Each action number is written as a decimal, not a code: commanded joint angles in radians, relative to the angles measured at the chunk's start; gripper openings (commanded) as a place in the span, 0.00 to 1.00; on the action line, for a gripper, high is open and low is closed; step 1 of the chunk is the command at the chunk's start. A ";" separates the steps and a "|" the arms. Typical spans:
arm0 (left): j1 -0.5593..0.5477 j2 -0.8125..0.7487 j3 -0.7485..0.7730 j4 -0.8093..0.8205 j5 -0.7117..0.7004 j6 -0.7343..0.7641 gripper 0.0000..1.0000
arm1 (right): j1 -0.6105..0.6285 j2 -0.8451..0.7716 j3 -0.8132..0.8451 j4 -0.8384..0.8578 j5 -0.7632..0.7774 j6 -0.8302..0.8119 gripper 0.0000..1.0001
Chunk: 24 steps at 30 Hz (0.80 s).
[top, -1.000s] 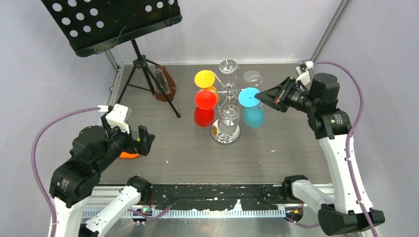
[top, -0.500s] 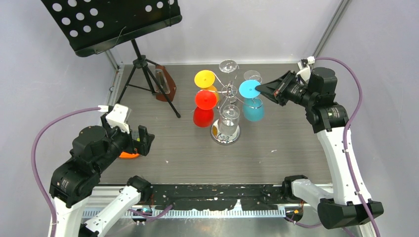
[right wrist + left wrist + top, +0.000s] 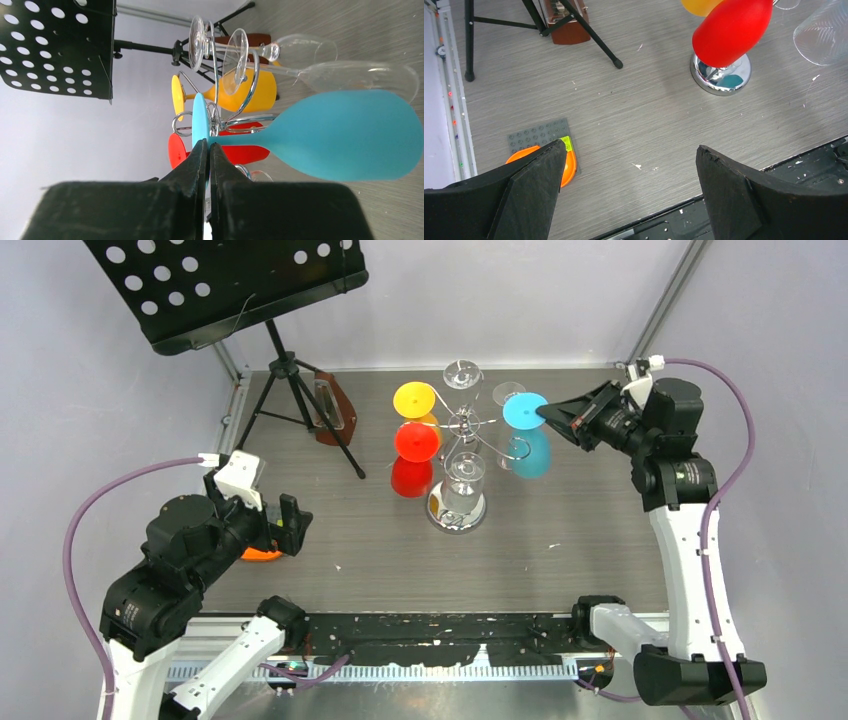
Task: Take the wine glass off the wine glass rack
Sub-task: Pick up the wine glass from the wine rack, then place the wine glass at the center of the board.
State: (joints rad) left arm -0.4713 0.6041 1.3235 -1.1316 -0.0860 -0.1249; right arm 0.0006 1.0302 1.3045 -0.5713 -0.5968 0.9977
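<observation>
The wine glass rack (image 3: pixel 457 512) stands mid-table on its round mirror base, its chrome scroll arms (image 3: pixel 181 125) carrying yellow (image 3: pixel 414 400), red (image 3: pixel 416 442) and clear glasses (image 3: pixel 461 374). My right gripper (image 3: pixel 545 412) is shut on the foot of the blue wine glass (image 3: pixel 524 412), which hangs bowl-down just right of the rack. In the right wrist view the blue bowl (image 3: pixel 345 135) fills the right side and the gripper (image 3: pixel 207 145) pinches the thin blue foot. Whether its stem touches a chrome arm is unclear. My left gripper (image 3: pixel 629 150) stands open, high at the front left.
A black music stand (image 3: pixel 230 280) on a tripod (image 3: pixel 290 390) occupies the back left, with a brown object (image 3: pixel 332 410) beside it. An orange piece (image 3: pixel 570 167) on a grey studded plate (image 3: pixel 531 136) lies under my left fingers. The black front rail (image 3: pixel 420 640) runs along the near edge.
My right gripper has drawn the blue wine glass to the right and toward the back, away from the rack's centre. The left arm has not moved.
</observation>
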 commanded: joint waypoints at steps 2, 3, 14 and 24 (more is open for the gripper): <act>0.003 0.013 0.028 0.014 -0.002 0.008 1.00 | -0.049 -0.067 -0.006 0.038 -0.037 -0.002 0.06; 0.002 0.015 0.026 0.016 0.000 0.007 1.00 | -0.056 -0.077 -0.013 0.035 -0.039 -0.003 0.06; 0.002 0.041 0.046 0.025 0.024 0.002 1.00 | -0.073 -0.188 -0.013 -0.033 -0.025 -0.046 0.06; 0.003 0.065 0.069 0.037 0.078 -0.011 1.00 | -0.072 -0.197 0.181 -0.222 0.087 -0.250 0.06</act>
State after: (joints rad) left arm -0.4713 0.6556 1.3540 -1.1290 -0.0509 -0.1268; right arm -0.0677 0.8425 1.3945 -0.7456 -0.5610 0.8604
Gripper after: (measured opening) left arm 0.995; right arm 0.073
